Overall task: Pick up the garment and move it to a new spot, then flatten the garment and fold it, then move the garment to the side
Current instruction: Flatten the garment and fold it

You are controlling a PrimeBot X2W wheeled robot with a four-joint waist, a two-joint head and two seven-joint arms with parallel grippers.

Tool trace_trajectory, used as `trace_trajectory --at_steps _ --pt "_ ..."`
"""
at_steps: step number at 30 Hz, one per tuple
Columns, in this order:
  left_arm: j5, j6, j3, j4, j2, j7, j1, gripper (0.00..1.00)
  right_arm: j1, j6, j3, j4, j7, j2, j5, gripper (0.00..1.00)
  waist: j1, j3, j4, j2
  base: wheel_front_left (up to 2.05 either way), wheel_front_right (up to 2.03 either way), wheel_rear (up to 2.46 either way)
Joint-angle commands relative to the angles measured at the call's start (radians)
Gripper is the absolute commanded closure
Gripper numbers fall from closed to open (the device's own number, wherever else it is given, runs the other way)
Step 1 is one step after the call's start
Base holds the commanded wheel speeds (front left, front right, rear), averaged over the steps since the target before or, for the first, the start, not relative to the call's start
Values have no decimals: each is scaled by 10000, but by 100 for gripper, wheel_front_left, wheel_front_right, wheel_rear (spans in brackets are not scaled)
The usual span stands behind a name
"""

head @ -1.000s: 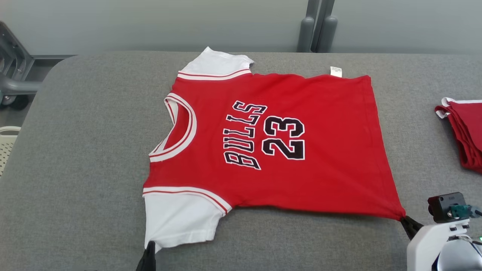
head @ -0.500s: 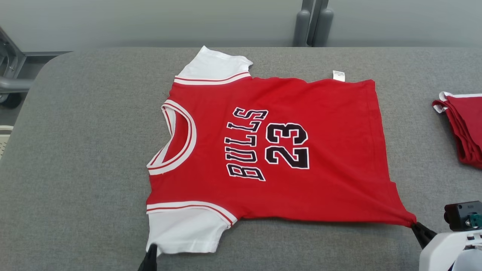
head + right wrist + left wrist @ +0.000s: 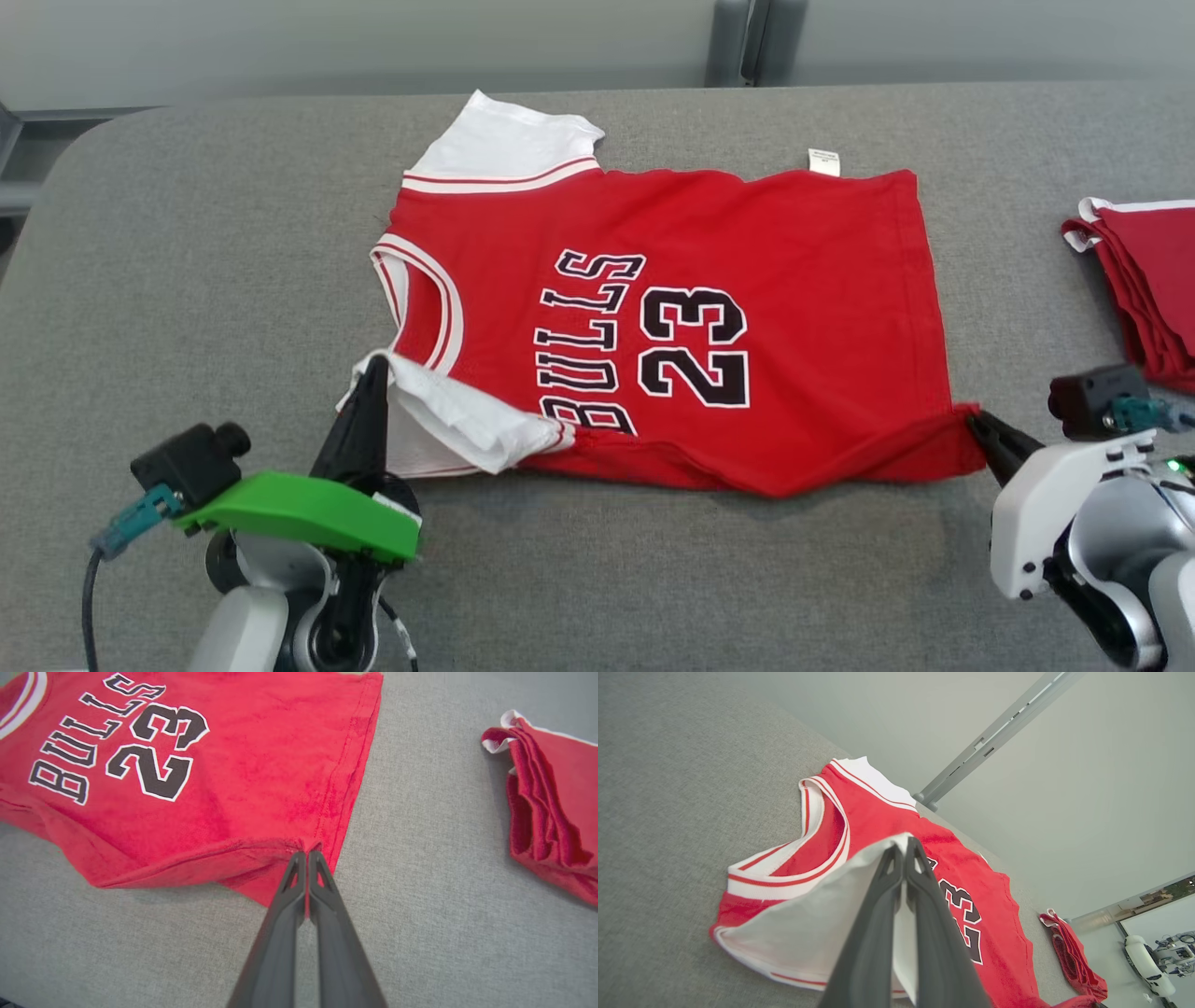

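Left claw [image 3: 904,847] tight on jersey [image 3: 878,814] sleeve.

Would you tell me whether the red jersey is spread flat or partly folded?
Partly folded: the left gripper holds the white sleeve turned in over the jersey, and the right gripper pinches the near hem corner.

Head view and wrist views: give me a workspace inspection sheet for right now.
Surface: grey fabric-covered table.
Job's things: red jersey spread out, print up; near white sleeve and near hem corner lifted.
Clutter: folded red garments at the right edge.
Grippers: left gripper shut on the sleeve; right gripper shut on the hem corner.
Cables: dark cable at the left wrist camera.
Surroundings: grey wall, metal post behind.
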Motion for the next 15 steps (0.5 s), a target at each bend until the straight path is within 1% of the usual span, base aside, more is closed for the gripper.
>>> trace_trajectory --at_steps 1,3,5,11,15 --pt "101 -69 28 295 -51 -33 -543 100 -428 -8 114 224 -167 -143 97 100 1 291 -128 0 0 0 0" --pt "242 -190 -31 703 -67 -125 -1078 100 -890 -8 336 556 -406 -249 237 100 1 438 -155 0 0 0 0" --pt "360 -294 -62 1124 -96 -202 -1523 100 -1346 -8 568 967 -553 -484 202 100 1 620 -192 0 0 0 0" --pt "528 -539 -76 2078 -174 -459 -2603 100 -2504 -10 945 1997 -1134 -762 156 100 1 1154 -218 0 0 0 0" --pt "537 -672 -43 2546 -234 -606 -3112 100 -2948 -10 907 2542 -1618 -712 -29 100 1 1387 -167 0 0 0 0"
